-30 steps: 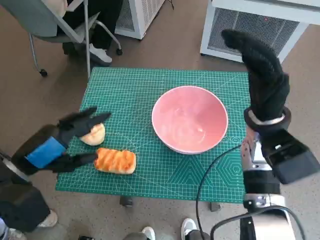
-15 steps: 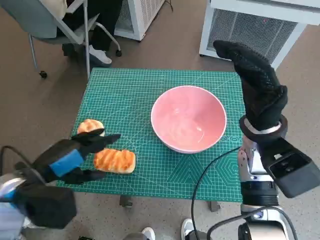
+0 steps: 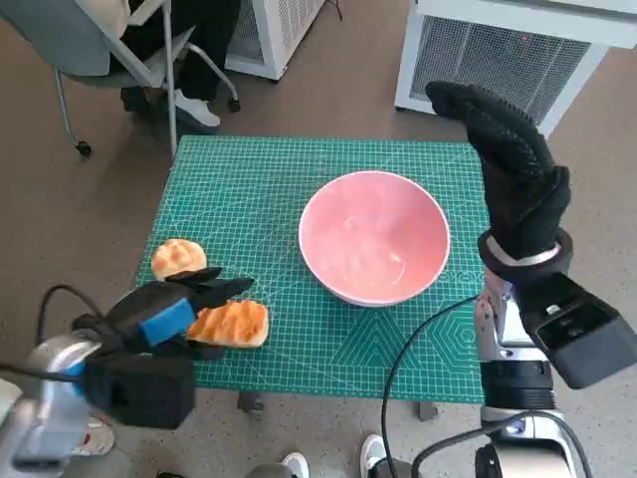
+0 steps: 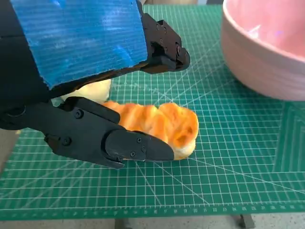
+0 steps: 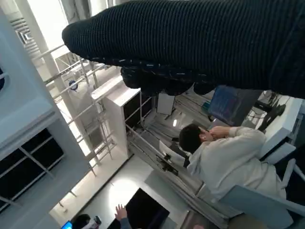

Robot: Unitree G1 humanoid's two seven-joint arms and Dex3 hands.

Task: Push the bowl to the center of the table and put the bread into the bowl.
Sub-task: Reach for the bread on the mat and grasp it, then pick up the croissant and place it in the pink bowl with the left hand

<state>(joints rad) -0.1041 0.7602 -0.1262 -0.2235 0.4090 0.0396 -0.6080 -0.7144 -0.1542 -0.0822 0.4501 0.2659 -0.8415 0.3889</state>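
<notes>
Crosswise before the bowl (image 3: 374,237) lies the bread (image 3: 232,323), left robot hand (image 3: 171,308) spread around it.

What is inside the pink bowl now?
Nothing: the pink bowl shows only its bare inner surface. Both breads lie outside it on the green mat: the long bread and the round bun.

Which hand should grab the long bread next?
Probably the left hand: its open fingers already sit around the long bread. The right hand is raised to the right of the bowl.
</notes>
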